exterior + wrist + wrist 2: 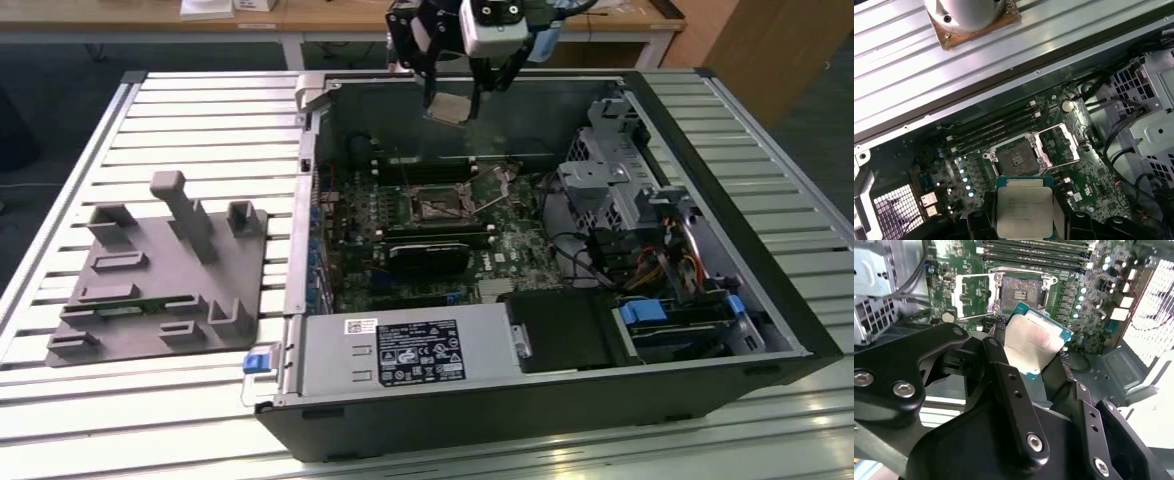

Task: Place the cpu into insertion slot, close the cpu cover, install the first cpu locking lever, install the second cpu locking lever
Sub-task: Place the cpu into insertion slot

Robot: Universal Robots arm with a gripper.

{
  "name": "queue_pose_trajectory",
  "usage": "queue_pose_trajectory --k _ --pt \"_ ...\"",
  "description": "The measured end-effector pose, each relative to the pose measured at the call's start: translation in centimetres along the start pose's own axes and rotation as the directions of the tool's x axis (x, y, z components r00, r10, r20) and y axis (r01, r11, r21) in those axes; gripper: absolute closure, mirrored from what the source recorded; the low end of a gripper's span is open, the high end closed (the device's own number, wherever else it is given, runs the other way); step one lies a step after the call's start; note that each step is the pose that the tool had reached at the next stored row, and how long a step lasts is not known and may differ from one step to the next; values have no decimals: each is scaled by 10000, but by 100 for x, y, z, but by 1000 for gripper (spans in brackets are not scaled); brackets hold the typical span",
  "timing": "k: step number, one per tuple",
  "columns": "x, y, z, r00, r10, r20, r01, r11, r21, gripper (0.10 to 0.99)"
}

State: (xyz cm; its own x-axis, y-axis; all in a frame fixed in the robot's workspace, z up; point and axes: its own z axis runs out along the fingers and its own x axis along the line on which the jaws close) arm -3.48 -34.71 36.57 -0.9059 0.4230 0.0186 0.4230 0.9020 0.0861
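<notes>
Clamping the cpu by two opposite edges in the claw, tilted, silver top plain in both wrist views, one edge cut off by the picture border in the first wrist view. Hanging over the open computer case near its far wall in the exterior view, well apart from the insertion slot on the green motherboard. Slot bare, cpu cover swung open beside it. Locking levers visible beside the slot in both wrist views. Printed label on the silver box at the case's near edge, writing too small to read; faint print on the chip likewise.
</notes>
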Motion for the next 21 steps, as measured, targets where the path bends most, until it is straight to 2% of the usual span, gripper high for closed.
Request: queue_pose_trajectory --k 6,11,16,21 --pt "0 0 7 9960 893 80 -893 9960 -13 545" --pt "0 -1 15 9854 1693 150 -1693 9856 -33 545" --pt "0 -2 24 9659 2579 223 -2578 9662 -66 545" --pt "-1 -3 32 9388 3433 292 -3431 9392 -105 545"
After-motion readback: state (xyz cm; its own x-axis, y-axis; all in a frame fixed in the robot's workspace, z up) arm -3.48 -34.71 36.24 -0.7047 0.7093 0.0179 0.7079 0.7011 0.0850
